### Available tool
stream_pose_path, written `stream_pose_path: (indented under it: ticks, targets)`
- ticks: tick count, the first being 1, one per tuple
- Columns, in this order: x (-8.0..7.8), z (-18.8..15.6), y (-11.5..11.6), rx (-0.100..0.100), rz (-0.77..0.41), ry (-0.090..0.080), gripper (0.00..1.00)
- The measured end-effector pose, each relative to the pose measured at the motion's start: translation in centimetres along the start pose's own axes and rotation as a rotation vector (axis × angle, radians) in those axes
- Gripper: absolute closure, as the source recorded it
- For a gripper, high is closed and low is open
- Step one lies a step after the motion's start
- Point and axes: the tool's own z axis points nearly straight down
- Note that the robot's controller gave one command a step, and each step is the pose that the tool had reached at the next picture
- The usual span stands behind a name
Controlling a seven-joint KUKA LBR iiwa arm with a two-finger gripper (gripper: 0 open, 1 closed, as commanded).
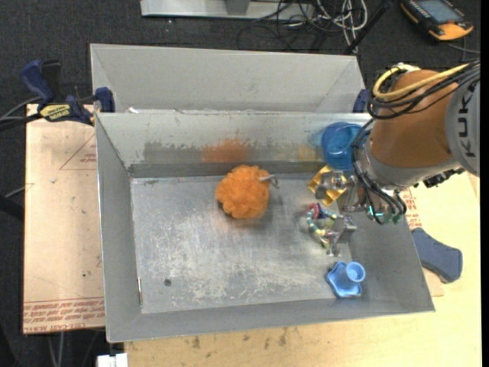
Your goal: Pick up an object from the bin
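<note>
Orange-covered arm on top, hand low, to the right of fluffy orange ball; cannot tell how open, or whether holding something. Close by, small blue cup, further right of ball: probably light, stiff, slippery; better pinch across rim.

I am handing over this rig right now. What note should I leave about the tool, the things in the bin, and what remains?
Tool: low in the right part of the bin, at a small multicoloured thing; a grip cannot be confirmed.
Things: orange fluffy ball mid-back; yellow thing and blue round thing back right; small blue cup front right.
Done: nothing seen lifted.
Left: grasp one thing and lift it out.
</note>
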Motion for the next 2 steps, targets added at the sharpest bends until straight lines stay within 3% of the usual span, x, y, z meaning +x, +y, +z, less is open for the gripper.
stream_pose_path:
  ticks: [1, 2]
  targets:
    - [-0.2, -0.4, 0.0, 0.001, -0.002, -0.007, 0.00]
    - [-4.6, 8.8, -3.6, 0.000, 0.022, -0.007, 1.00]
